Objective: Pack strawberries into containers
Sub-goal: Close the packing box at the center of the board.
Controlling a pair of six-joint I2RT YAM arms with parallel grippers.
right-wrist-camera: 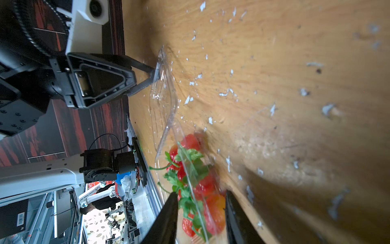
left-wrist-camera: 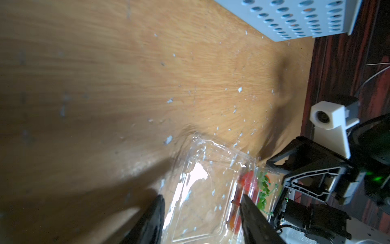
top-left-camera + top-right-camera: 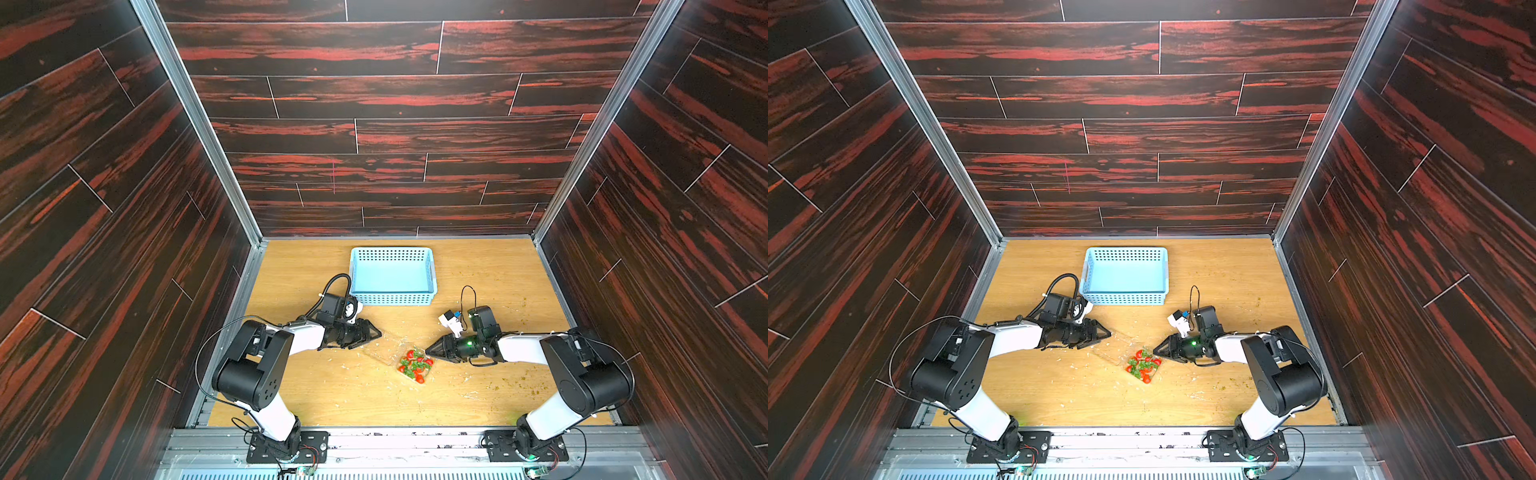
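A clear clamshell container lies open mid-table. Its tray (image 3: 430,374) holds several red strawberries (image 3: 415,365) (image 1: 196,175) with green caps. Its empty lid (image 3: 384,347) (image 2: 200,200) lies flat, hinged to the tray's left. My left gripper (image 3: 379,332) (image 2: 202,197) is turned on its side at the lid's far-left rim. It is open, and the lid shows between its jaws. My right gripper (image 3: 427,351) (image 1: 201,193), also on its side, is open at the tray's right end. The tray's end and berries show between its fingers. Whether either gripper touches the plastic is unclear.
An empty light blue perforated basket (image 3: 392,274) (image 3: 1125,274) stands behind the container near the back wall. Pale flakes and green crumbs (image 3: 536,388) are strewn over the wooden table. Dark panelled walls enclose the table on three sides.
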